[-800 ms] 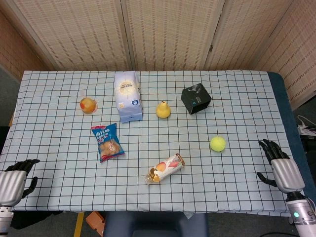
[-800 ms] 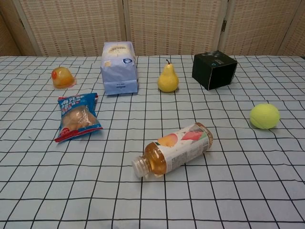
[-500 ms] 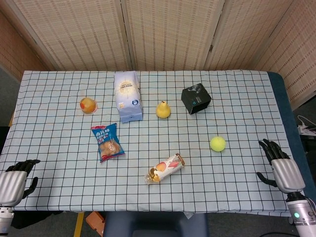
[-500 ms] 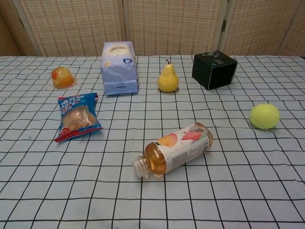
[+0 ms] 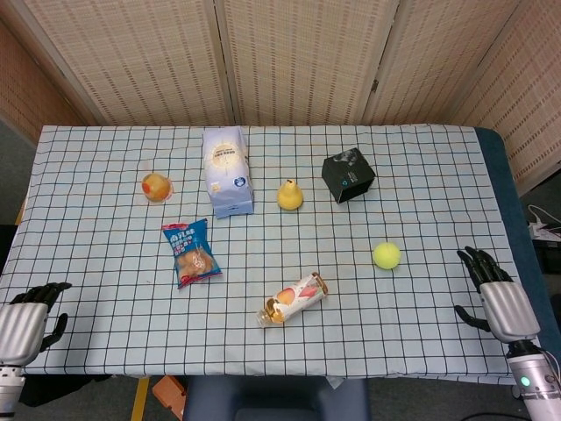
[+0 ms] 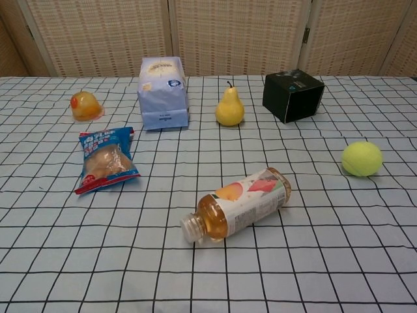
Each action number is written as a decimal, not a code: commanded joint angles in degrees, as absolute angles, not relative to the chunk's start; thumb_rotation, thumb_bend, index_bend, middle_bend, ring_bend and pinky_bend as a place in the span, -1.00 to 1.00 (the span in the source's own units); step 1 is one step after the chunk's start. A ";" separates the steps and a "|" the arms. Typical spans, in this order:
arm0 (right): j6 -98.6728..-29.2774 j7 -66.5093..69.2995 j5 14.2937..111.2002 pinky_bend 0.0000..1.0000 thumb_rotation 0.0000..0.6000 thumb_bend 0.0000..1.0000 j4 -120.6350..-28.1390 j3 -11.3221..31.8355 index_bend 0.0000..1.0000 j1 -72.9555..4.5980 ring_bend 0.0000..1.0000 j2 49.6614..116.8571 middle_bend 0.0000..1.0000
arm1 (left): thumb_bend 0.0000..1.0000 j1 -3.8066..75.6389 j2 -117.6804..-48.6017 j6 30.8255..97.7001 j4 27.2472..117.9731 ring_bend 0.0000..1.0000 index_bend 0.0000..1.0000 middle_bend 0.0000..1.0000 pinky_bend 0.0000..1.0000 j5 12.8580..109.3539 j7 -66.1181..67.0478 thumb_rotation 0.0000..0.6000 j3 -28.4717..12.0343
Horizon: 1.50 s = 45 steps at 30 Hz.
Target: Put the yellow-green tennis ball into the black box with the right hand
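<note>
The yellow-green tennis ball (image 5: 387,255) (image 6: 361,158) lies on the checked cloth right of centre. Behind it, further back, the black box (image 5: 348,174) (image 6: 292,95) stands turned at an angle. My right hand (image 5: 493,292) hovers at the table's right front edge, fingers spread and holding nothing, well to the right of the ball. My left hand (image 5: 28,317) sits at the left front corner, fingers apart and empty. Neither hand shows in the chest view.
A pear (image 5: 289,195) stands left of the box, beside a pale blue bag (image 5: 226,171). A bottle (image 5: 292,299) lies on its side at centre front. A blue snack packet (image 5: 190,253) and an orange jelly cup (image 5: 156,187) lie further left.
My right hand has shifted very slightly to the left. Nothing on the table has moved.
</note>
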<state>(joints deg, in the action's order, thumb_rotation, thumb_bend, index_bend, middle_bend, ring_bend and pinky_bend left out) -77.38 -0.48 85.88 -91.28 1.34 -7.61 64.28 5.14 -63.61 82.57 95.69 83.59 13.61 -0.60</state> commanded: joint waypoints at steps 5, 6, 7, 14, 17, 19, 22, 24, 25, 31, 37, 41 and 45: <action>-77.57 0.44 87.22 -0.49 1.00 -0.38 -90.69 0.89 -0.83 -7.81 -1.00 64.66 -0.97 | -0.10 4.88 -63.36 82.91 96.29 -0.47 -0.45 -0.42 -0.24 83.82 13.99 1.00 -0.42; -78.02 0.99 87.81 -0.49 1.00 -0.27 -90.55 0.82 -0.78 -7.78 -1.00 64.81 -0.96 | -0.10 4.89 -63.38 82.88 96.31 -0.47 -0.45 -0.42 -0.24 83.89 14.02 1.00 -0.39; -78.47 1.39 88.30 -0.49 1.00 -0.16 -90.34 0.80 -0.72 -7.74 -1.00 65.02 -0.93 | -0.10 4.93 -63.39 82.81 96.28 -0.47 -0.45 -0.42 -0.24 83.90 14.05 1.00 -0.38; -83.60 1.32 91.07 0.09 1.00 0.59 -86.55 1.54 0.09 -6.95 -0.31 69.02 -0.13 | -0.10 5.10 -63.30 82.22 96.32 -0.47 -0.45 -0.42 -0.24 83.68 13.59 1.00 -0.36; -84.76 -0.12 91.46 0.49 1.00 0.75 -85.19 1.67 0.67 -6.67 0.12 70.64 0.29 | -0.10 5.05 -63.21 82.47 96.36 -0.47 -0.45 -0.42 -0.24 84.04 13.35 1.00 -0.31; -84.32 -1.15 91.23 0.78 1.00 0.79 -85.20 1.49 0.91 -6.68 0.30 71.12 0.51 | -0.10 4.99 -63.21 82.59 96.36 -0.46 -0.45 -0.42 -0.24 84.15 13.23 1.00 -0.28; -82.16 -2.55 90.11 0.98 1.00 0.80 -85.77 1.39 0.99 -7.30 0.44 71.41 0.68 | -0.10 5.04 -63.22 82.42 96.40 -0.47 -0.45 -0.42 -0.24 84.09 13.35 1.00 -0.25; -79.23 -4.10 88.42 1.00 1.00 0.81 -87.07 1.31 1.00 -8.09 0.49 70.96 0.75 | -0.10 5.09 -63.23 82.26 96.48 -0.47 -0.45 -0.42 -0.24 84.08 13.40 1.00 -0.22; -77.71 -4.97 87.52 1.00 1.00 0.81 -87.87 1.28 1.00 -8.51 0.51 70.55 0.78 | -0.10 5.09 -63.24 82.25 96.48 -0.47 -0.45 -0.42 -0.24 84.08 13.45 1.00 -0.20; -66.77 -11.08 78.61 1.00 1.00 0.84 -92.91 1.96 1.00 -11.97 0.56 68.81 0.84 | -0.10 5.14 -63.30 82.10 96.54 -0.47 -0.45 -0.41 -0.25 84.16 13.73 1.00 -0.10; -61.43 -14.77 73.62 1.00 1.00 0.84 -91.61 2.51 1.00 -14.72 0.56 71.47 0.85 | -0.10 5.03 -63.16 82.36 96.72 -0.47 -0.45 -0.41 -0.24 84.32 13.72 1.00 -0.08; -60.11 -14.29 73.22 1.00 1.00 0.84 -89.89 2.61 1.00 -15.83 0.56 73.59 0.85 | -0.10 5.09 -63.14 82.17 96.74 -0.47 -0.45 -0.41 -0.24 84.42 13.82 1.00 0.03; -58.69 -13.67 73.38 1.00 1.00 0.84 -87.45 2.67 1.00 -17.18 0.56 75.71 0.85 | -0.10 5.20 -63.17 81.84 96.73 -0.47 -0.45 -0.41 -0.24 84.51 13.99 1.00 0.19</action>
